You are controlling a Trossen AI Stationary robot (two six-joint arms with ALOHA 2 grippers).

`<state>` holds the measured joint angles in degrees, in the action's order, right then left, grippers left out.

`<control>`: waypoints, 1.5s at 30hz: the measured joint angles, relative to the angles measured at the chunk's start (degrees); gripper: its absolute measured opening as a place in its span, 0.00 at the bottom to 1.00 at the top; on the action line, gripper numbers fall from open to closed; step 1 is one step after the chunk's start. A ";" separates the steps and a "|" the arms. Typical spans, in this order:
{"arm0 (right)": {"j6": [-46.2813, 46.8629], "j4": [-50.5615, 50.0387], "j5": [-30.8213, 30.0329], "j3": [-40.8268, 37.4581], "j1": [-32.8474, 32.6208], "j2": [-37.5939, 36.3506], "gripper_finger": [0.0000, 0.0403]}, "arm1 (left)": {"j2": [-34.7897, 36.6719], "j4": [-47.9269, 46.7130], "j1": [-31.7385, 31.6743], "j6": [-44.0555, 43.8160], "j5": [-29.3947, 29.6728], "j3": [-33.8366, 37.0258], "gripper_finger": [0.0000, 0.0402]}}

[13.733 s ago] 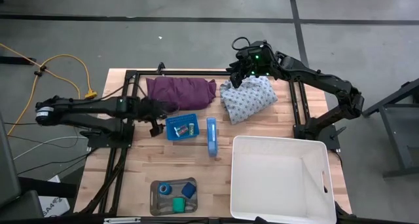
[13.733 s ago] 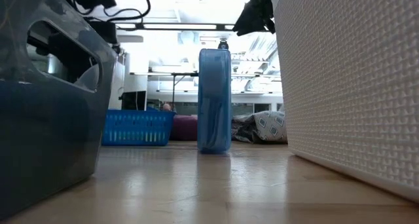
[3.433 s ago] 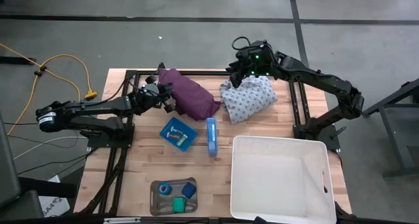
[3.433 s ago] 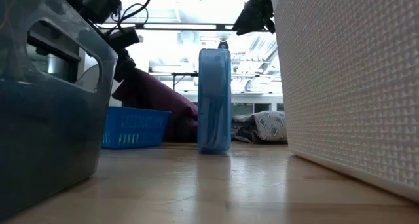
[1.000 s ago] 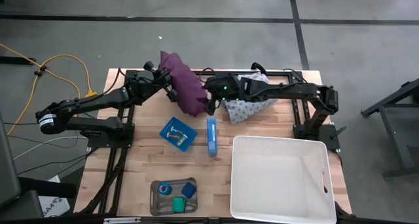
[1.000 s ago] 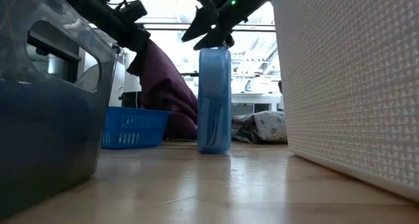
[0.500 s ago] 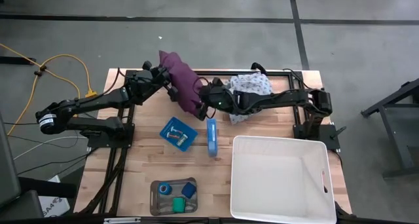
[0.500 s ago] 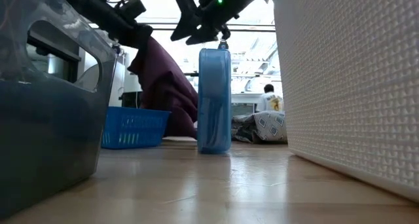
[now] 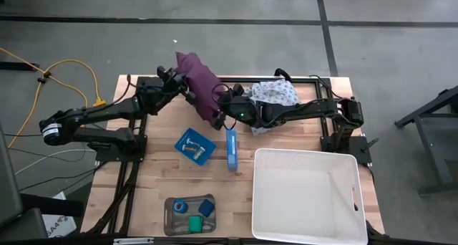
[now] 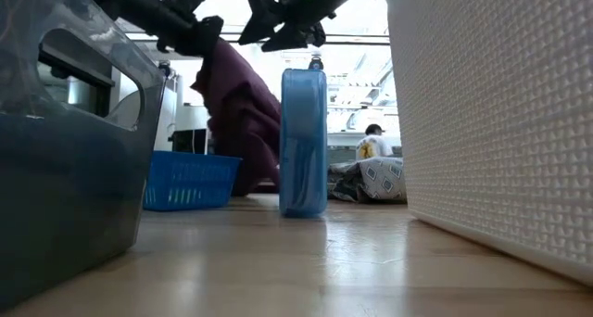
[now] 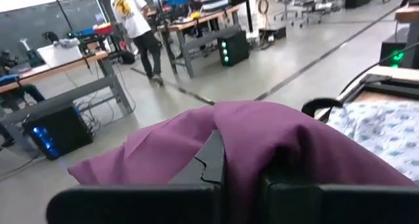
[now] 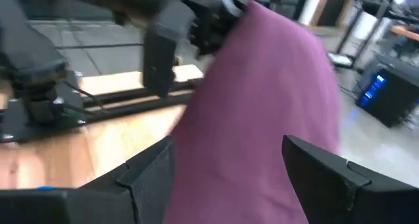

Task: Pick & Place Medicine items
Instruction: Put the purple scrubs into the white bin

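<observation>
My left gripper [image 9: 184, 89] is shut on a purple cloth bag [image 9: 202, 89], held up over the table's far middle. My right gripper [image 9: 218, 110] reaches across from the right, open, one finger on each side of the bag's lower part [image 12: 262, 99]. The medicine items lie apart from both arms. A blue roll [image 9: 179, 206], a green roll [image 9: 195, 221] and a blue block [image 9: 207, 207] sit in a grey tray [image 9: 170, 223] near the front edge. Small pale pieces lie in a blue basket [image 9: 194, 145]. My left gripper pinches the purple bag's upper end [image 11: 262, 135] between its two fingers, which come in level from the table's left. The bag drapes over the fingers and hangs below them [image 10: 243, 113]; I cannot tell whether its lower end reaches the table. My right gripper's fingers [image 12: 147, 171] flank the bag; I cannot tell whether they touch it.
A tall blue box [image 9: 231, 149] stands upright at the table's middle, beside the basket. A big white bin [image 9: 308, 195] fills the near right. A patterned white cloth [image 9: 275, 98] lies at the far right. A black frame [image 9: 136, 130] borders the table.
My right gripper has gone toward the table's left, in to the hanging purple bag, and has stayed open. The bag lay flat on the table and now hangs from my left gripper, which has turned.
</observation>
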<state>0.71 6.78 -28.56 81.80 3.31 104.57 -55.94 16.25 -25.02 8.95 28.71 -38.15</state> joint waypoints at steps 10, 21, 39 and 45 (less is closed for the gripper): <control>-16.09 9.49 -6.80 0.03 -1.91 3.39 0.66 | -3.92 8.96 1.68 0.23 0.01 0.00 0.03; -18.61 13.87 -15.43 0.02 -2.65 5.80 0.66 | -4.11 14.26 1.73 0.69 0.71 0.00 0.03; -15.09 18.76 -14.99 0.00 -4.07 5.79 0.66 | -4.11 18.76 1.58 0.70 2.03 -0.02 0.03; -14.30 18.72 -11.20 0.00 -4.07 5.79 0.66 | -4.11 18.66 1.93 1.55 2.05 -0.02 0.03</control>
<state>-13.59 25.51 -39.76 81.80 -0.75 110.37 -60.05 34.92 -23.09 10.50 30.76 -38.17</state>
